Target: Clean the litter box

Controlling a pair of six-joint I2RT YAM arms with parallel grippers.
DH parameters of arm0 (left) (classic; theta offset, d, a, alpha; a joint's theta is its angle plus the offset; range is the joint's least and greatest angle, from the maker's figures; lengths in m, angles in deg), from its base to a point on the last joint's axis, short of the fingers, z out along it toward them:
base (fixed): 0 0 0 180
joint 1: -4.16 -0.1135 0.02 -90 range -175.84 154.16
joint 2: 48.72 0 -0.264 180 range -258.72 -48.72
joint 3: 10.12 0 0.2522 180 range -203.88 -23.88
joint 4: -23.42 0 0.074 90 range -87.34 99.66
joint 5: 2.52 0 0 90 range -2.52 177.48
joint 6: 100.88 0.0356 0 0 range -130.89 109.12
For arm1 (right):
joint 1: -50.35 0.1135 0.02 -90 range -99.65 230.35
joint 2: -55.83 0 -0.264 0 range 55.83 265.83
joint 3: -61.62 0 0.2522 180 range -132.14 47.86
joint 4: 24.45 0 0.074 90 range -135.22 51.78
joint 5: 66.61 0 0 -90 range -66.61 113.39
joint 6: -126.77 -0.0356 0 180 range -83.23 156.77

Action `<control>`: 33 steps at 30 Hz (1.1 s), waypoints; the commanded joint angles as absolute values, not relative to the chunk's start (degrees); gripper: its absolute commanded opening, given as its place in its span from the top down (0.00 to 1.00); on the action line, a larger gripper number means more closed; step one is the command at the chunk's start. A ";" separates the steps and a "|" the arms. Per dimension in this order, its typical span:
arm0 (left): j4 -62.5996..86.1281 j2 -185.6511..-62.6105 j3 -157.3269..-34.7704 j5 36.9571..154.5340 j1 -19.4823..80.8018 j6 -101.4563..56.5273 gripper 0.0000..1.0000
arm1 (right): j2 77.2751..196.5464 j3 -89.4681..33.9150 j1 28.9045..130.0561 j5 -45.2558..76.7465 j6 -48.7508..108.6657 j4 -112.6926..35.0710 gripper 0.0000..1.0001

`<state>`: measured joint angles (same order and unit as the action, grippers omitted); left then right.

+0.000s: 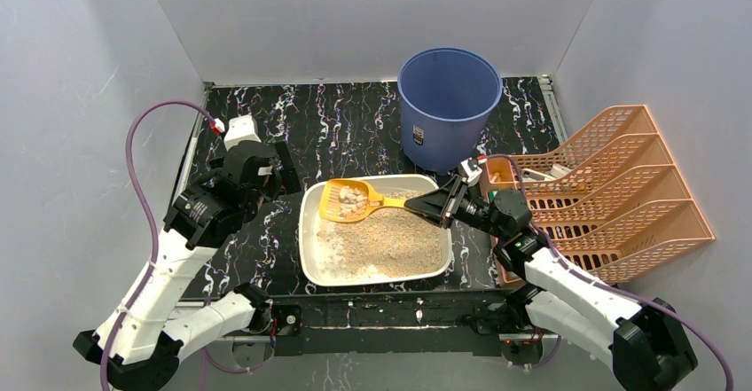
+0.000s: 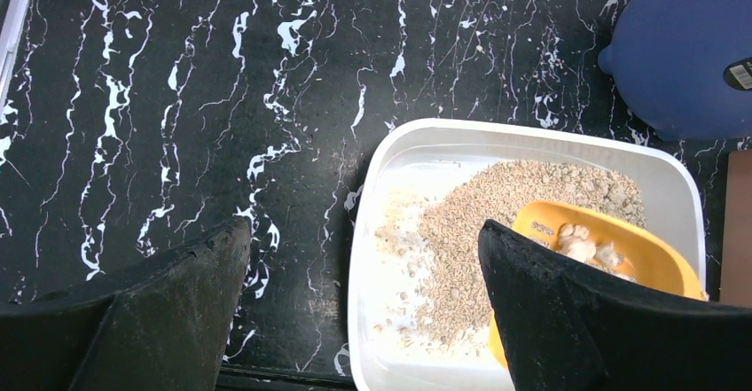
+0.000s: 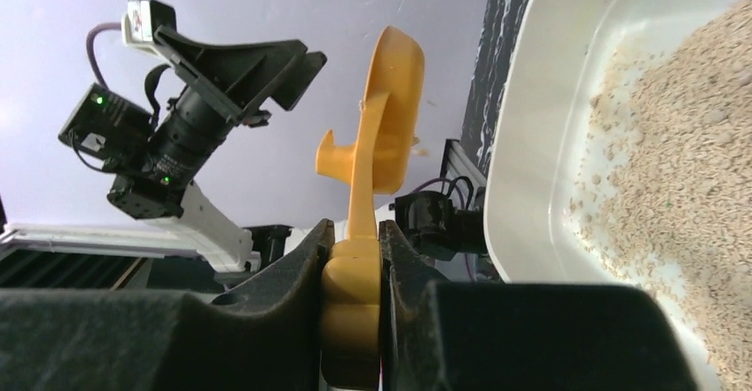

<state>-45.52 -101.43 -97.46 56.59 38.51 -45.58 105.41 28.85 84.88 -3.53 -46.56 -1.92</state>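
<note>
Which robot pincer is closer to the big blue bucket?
Right. The right pincer grips the yellow scoop over the litter box, just in front of the blue bucket. The left pincer, open, is left of the box, farther away.

The bucket (image 1: 448, 107) sits behind the litter box (image 1: 305, 231), the rack (image 1: 621, 205) to its right.

One white litter box (image 1: 307, 231), one yellow scoop (image 1: 348, 201), one blue bucket (image 1: 443, 134), one orange-pink lattice rack (image 1: 621, 187).
</note>
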 commanded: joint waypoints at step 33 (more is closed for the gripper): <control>-42.52 -101.90 -96.49 56.87 38.70 -43.08 0.02 | 94.68 4.49 85.00 30.90 -33.19 -24.15 0.99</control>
